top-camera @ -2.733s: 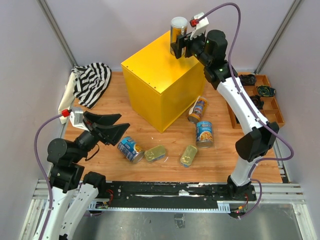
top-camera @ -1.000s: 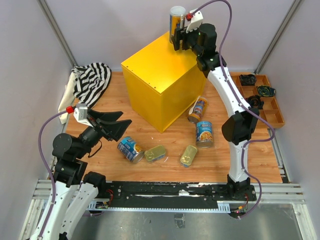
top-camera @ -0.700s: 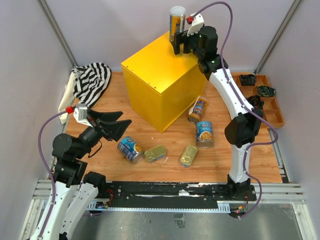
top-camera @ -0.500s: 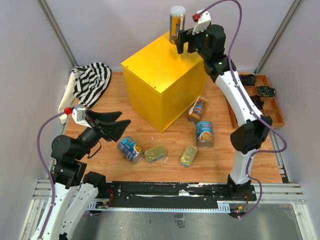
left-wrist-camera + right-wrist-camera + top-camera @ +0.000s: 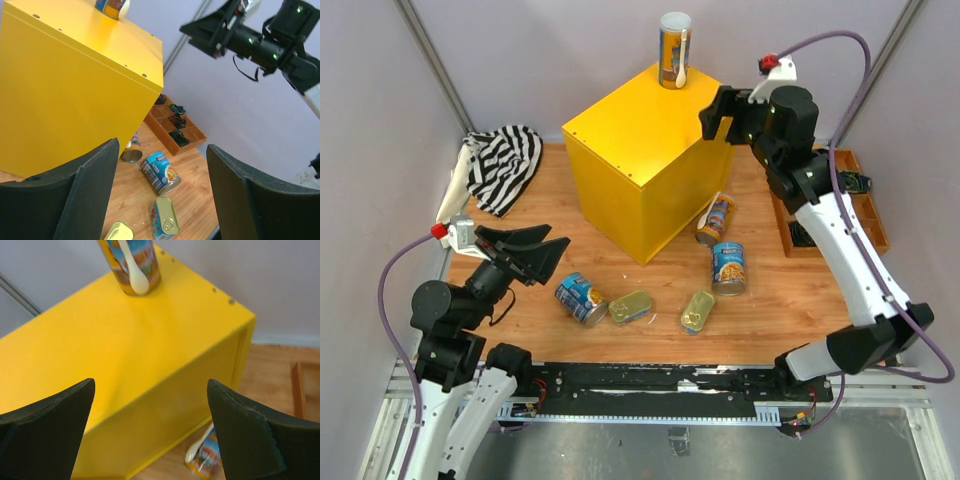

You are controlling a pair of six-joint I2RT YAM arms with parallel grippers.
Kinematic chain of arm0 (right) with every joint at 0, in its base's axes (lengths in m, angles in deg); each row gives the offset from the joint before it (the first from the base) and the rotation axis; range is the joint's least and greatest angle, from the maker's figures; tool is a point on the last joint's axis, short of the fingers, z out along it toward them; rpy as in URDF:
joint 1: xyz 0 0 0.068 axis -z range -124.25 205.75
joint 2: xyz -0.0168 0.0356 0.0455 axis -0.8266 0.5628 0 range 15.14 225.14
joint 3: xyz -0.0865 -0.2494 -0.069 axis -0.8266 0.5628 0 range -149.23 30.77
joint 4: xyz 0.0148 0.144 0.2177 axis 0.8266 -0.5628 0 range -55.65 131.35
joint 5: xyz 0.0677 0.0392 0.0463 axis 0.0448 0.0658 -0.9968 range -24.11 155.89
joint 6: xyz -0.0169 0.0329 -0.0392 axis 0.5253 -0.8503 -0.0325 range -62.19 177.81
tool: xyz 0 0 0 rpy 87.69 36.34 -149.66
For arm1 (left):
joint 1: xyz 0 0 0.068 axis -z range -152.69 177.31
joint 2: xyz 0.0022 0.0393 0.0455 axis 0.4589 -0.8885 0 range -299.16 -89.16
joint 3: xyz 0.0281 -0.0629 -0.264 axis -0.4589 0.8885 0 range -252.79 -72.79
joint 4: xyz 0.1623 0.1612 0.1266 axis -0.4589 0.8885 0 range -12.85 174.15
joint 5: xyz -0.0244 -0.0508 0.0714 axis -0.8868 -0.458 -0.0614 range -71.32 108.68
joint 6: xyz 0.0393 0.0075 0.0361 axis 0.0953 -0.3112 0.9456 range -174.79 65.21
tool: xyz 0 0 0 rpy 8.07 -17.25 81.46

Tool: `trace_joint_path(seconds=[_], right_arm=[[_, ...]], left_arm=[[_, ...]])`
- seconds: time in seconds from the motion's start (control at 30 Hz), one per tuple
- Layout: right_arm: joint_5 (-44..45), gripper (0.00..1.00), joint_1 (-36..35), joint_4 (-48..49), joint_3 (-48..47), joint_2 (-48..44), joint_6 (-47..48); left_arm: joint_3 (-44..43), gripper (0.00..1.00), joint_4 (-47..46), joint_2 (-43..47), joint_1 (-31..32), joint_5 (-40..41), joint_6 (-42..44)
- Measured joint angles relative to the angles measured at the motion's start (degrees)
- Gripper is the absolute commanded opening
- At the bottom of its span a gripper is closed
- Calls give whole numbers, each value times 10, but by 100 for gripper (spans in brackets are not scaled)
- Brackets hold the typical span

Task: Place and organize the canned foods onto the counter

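One tall slim white-lidded can (image 5: 674, 50) (image 5: 130, 265) stands upright on the far corner of the yellow counter (image 5: 640, 130) (image 5: 125, 340). My right gripper (image 5: 717, 112) (image 5: 150, 385) hangs open and empty to the right of it, well apart. On the wooden floor lie the other slim can (image 5: 716, 219) (image 5: 205, 457), two blue-labelled cans (image 5: 729, 268) (image 5: 581, 299) and two golden tins (image 5: 631, 306) (image 5: 697, 310). My left gripper (image 5: 545, 255) (image 5: 161, 147) is open and empty, raised above the floor left of the nearer blue can, facing the tins (image 5: 165, 222).
A striped cloth (image 5: 500, 165) lies at the back left by the wall. A brown compartmented tray (image 5: 840, 195) with small black gadgets sits at the right wall. The arms' mounting rail (image 5: 650, 385) runs along the near edge.
My right gripper opened, let go of the tall slim can on the counter's far corner and drew back to the right. The left arm shifted slightly, its jaws unchanged.
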Motion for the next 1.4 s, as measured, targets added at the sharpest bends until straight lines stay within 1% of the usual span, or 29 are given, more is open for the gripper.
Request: trace_joint_path(seconds=[0.2, 0.3, 0.4, 0.53, 0.73, 1.03, 1.13, 1.4], right_arm=[[47, 96, 0, -49, 144, -92, -90], [65, 99, 0, -65, 221, -122, -131], [74, 100, 7, -73, 286, -133, -174], [66, 99, 36, -76, 329, -115, -217], [46, 98, 65, -63, 329, -38, -248], [14, 98, 105, -40, 322, 59, -265], [7, 98, 111, -39, 304, 91, -264], [-3, 98, 113, -35, 217, 173, -259]], left_arm=[[0, 74, 12, 12, 0, 20, -15], [0, 74, 13, 19, 0, 23, -23], [0, 74, 16, 24, 0, 23, -25], [1, 74, 18, 25, 0, 21, -24], [14, 74, 19, 26, 0, 19, -22], [35, 74, 14, 28, 0, 12, -20], [40, 74, 10, 30, 0, 9, -18], [60, 74, -10, 30, 0, 5, -19]])
